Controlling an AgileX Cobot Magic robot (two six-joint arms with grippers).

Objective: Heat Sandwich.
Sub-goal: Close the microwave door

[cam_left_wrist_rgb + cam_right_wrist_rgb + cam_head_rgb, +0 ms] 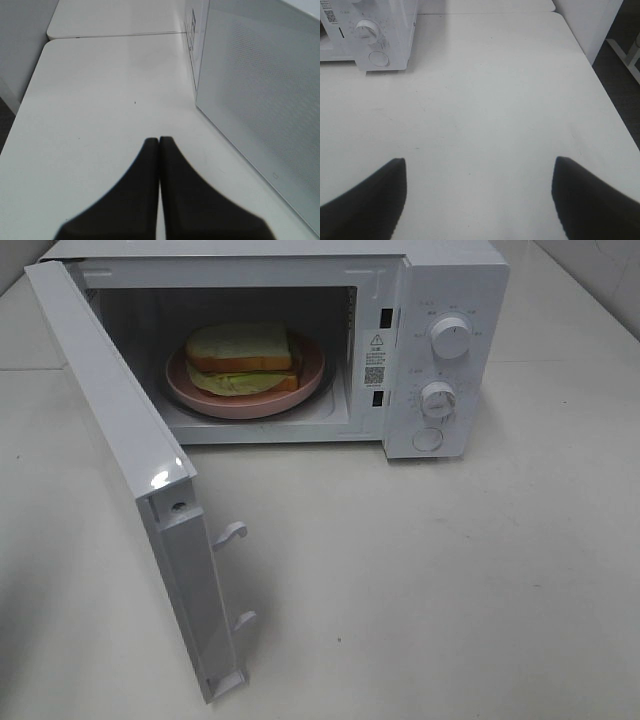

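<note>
the sandwich (243, 358) is sitting on a pink plate (312, 375) inside the open-doored microwave (460, 285). the left gripper (159, 140) is resting fully closed on nothing; the right gripper (480, 161) is gaping wide, empty.

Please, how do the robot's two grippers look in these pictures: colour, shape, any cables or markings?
The left gripper and the right gripper both have matte black fingers, broad at the base and curving to narrow rounded tips. No cables, markings or arm links show in any view.
</note>
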